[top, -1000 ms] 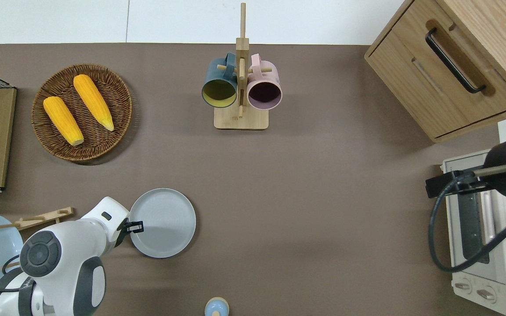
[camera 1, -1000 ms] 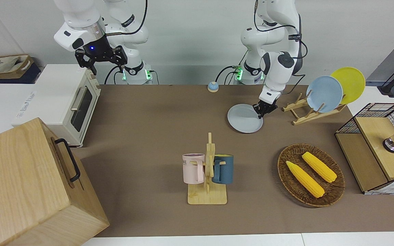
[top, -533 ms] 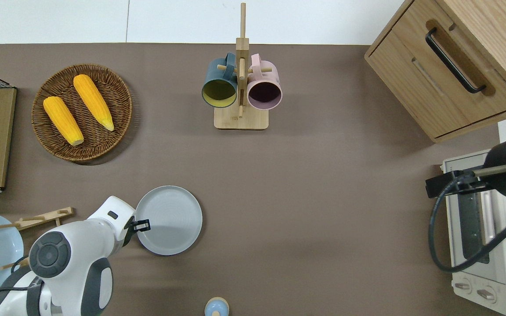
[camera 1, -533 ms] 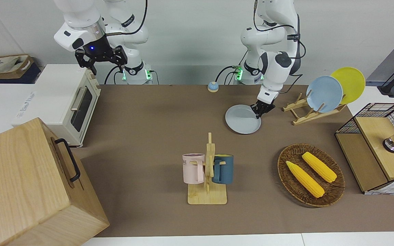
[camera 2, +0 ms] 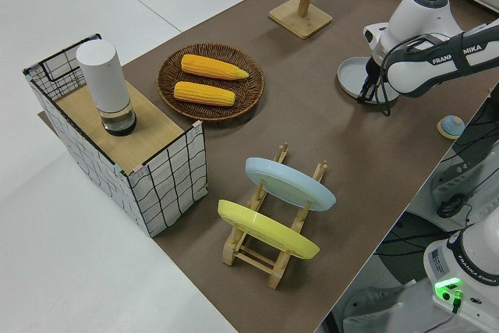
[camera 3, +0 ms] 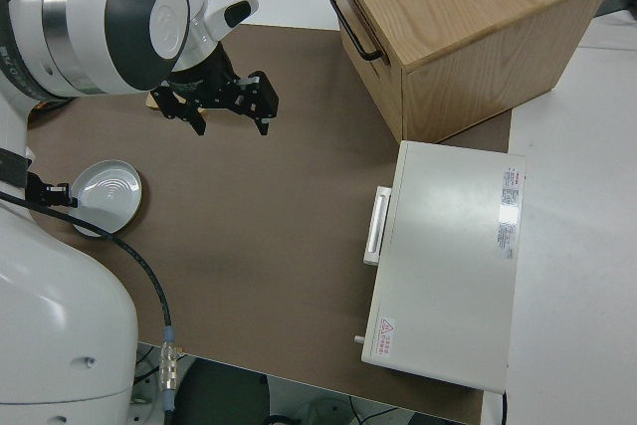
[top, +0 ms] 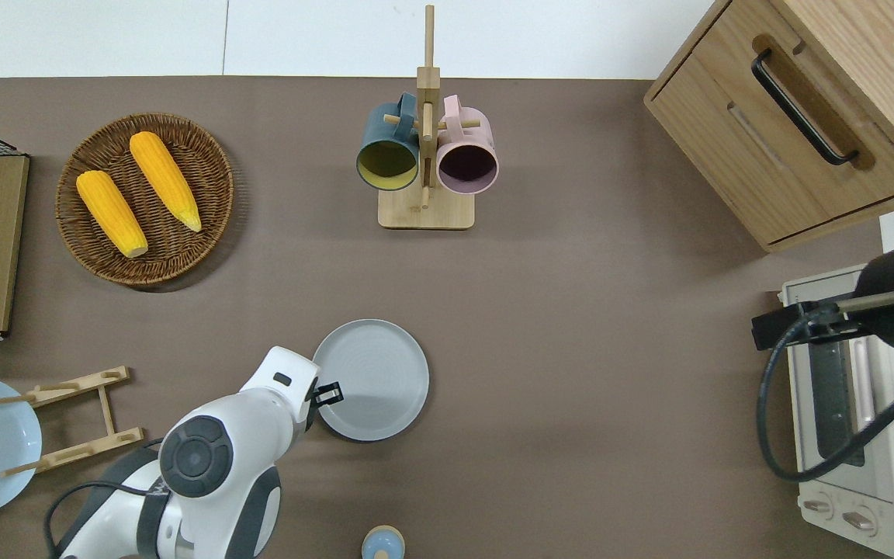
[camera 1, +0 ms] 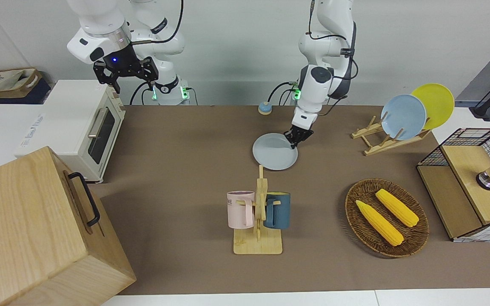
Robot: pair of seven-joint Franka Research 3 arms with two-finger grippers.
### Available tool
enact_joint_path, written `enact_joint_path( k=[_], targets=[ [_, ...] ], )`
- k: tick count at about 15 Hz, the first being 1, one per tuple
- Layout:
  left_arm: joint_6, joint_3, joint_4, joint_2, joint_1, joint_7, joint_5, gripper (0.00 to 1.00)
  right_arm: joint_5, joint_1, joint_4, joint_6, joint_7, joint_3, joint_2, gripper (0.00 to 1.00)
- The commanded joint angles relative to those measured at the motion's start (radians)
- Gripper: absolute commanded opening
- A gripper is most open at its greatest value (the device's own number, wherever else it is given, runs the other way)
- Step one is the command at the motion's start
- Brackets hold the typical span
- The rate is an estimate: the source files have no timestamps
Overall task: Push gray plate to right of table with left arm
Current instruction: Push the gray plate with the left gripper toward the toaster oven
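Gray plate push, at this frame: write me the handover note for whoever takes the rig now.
Left gripper: low at the gray plate, against its rim on the side toward the left arm's end of the table; whether the jaws are open cannot be told.
Right gripper: parked, jaws open, holding nothing.
Plate: flat on the table, nearer to the robots than the mug stand, roughly mid-table.
Done: the push is under way; the plate has slid away from the plate rack over the last second.
Left: keep pushing toward the right arm's end, where the toaster oven stands.

Table (top: pixel 571 349) bearing gray plate (top: pixel 373 376).
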Motion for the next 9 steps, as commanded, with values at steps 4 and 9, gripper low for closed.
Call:
enact_joint_path(
  k=[4, 9],
  targets=[
    [0.034, 0.011, 0.134, 0.148, -0.201, -0.319, 0.034, 0.0, 0.004, -0.019, 0.009, -0.016, 0.013, 0.016, -0.002, 0.983],
    [0.024, 0.01, 0.254, 0.246, -0.293, -0.678, 0.276, 0.0, 0.004, -0.019, 0.009, -0.016, 0.012, 0.016, -0.002, 0.983]
  ],
)
